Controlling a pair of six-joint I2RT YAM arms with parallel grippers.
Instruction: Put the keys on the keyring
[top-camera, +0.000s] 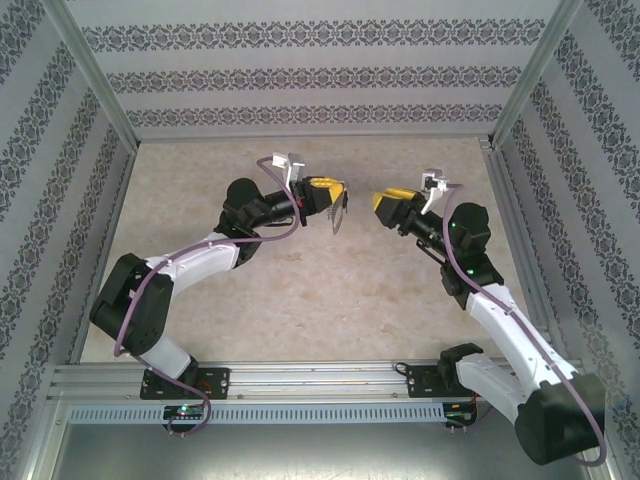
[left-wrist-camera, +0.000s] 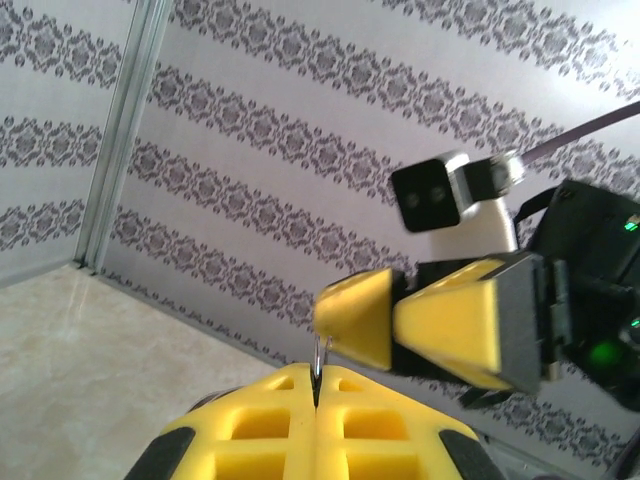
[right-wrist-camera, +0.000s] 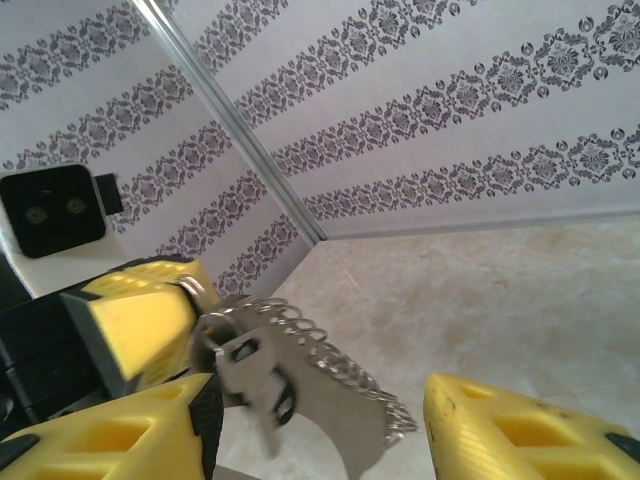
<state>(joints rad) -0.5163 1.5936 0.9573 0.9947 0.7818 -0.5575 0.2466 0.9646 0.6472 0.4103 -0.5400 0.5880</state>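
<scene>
Right wrist shows your left claw (right-wrist-camera: 185, 318) clenched on the keyring (right-wrist-camera: 335, 388), long axis toward four o'clock; right claw (right-wrist-camera: 320, 430) released.

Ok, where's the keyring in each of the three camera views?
Top view: the keyring hangs near the picture's centre, just below the tip of the left end effector.
Left wrist view: a thin wire, probably the keyring edge-on, at bottom centre.
Right wrist view: a beaded loop, lower centre.
Shared landmark: the yellow left end effector, shut on the keyring.

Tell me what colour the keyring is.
The keyring is silvery grey, clearest in the right wrist view.
</scene>
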